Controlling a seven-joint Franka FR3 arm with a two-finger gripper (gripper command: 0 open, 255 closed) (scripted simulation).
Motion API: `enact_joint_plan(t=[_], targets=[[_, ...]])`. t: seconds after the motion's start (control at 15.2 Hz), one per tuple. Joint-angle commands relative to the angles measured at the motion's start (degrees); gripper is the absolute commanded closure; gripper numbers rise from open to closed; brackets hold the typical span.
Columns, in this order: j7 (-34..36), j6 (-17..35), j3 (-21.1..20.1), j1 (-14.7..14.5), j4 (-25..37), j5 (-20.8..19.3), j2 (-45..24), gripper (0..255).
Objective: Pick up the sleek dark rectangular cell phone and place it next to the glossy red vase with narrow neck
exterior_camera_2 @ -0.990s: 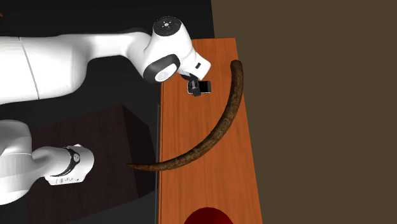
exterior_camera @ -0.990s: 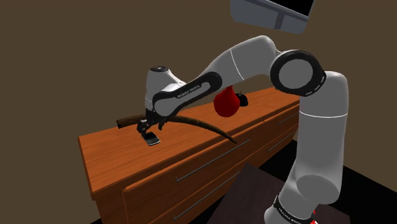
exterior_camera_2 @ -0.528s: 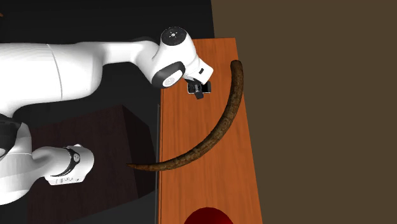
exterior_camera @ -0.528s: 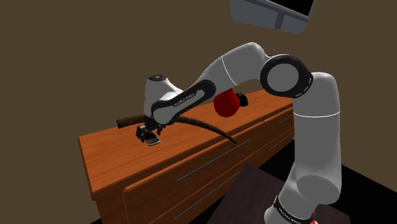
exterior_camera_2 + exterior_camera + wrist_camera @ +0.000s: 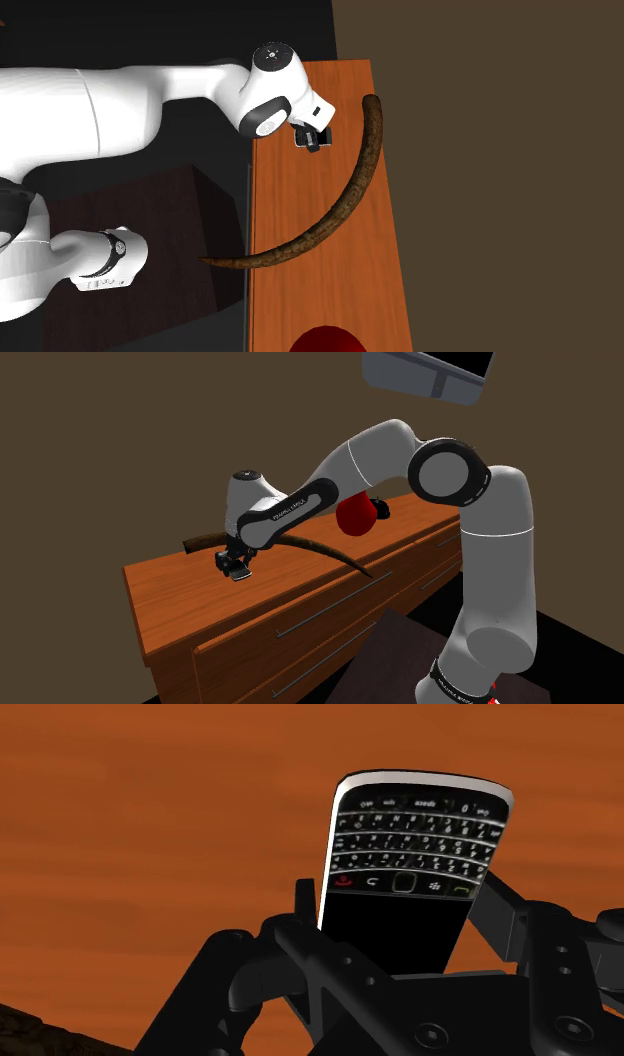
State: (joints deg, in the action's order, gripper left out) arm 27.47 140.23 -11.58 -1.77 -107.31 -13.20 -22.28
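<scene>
On the wooden dresser [image 5: 180, 592] [image 5: 330, 290] [image 5: 150, 824] I see one curved brown horn [image 5: 320, 547] [image 5: 340, 215], one dark cell phone [image 5: 240, 574] [image 5: 318, 138] [image 5: 410, 874] and one red vase [image 5: 355, 517] [image 5: 325, 340]. The phone lies flat near the horn's thick end, on its hollow side. The vase stands across the horn from the phone, nearer the thin end and well apart. The one gripper [image 5: 233, 564] [image 5: 312, 143] [image 5: 400, 899] is low over the phone, its jaws narrow and clasping the two long sides.

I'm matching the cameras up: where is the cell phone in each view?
Shoulder view: cell phone on the dresser top, left of centre, under the gripper.
Second exterior view: upper middle, by the top's left edge.
Wrist view: centre-right, clasped by the gripper.
Shared landmark: the orange-brown dresser top.
</scene>
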Motion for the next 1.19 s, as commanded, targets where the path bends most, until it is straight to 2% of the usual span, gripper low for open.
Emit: enact_joint_plan(t=[0.0,0.53,1.12], targets=[[0.0,0.0,0.1,0.0,-0.1,0.0,-0.1,255],[0.0,0.0,0.1,0.0,-0.1,0.0,-0.1,255],[-1.5,-5.6,-0.8,0.5,2.1,1.7,3.5,255]])
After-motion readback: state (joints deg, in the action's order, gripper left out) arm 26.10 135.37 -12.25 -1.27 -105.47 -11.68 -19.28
